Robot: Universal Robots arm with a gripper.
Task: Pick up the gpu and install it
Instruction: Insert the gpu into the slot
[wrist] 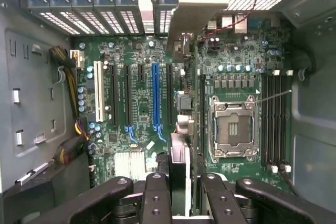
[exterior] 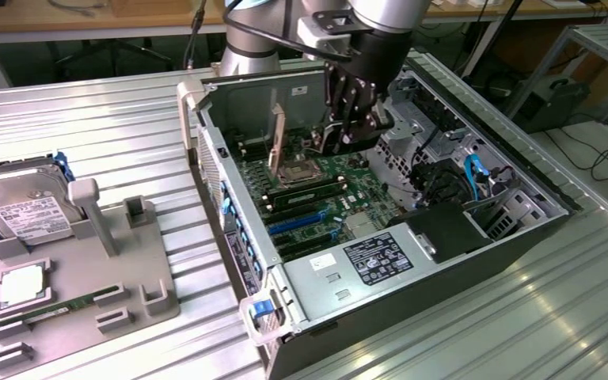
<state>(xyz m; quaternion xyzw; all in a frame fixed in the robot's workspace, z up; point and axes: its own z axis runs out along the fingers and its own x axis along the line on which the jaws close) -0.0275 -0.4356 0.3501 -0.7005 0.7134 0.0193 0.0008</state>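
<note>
Below the jaws lies the open grey metal computer case [exterior: 515, 178] on the ribbed metal surface [exterior: 93, 134], its green motherboard [wrist: 236, 51] facing up. The black multi-fingered jaws [exterior: 357, 131] are closed part-way on the gpu [wrist: 180, 156], a thin green circuit card with a silver end bracket, held edge-on straight beneath them. Its long axis appears to run parallel to the expansion slots, with the long blue slot [wrist: 155, 98] just beside its lower edge.
</note>
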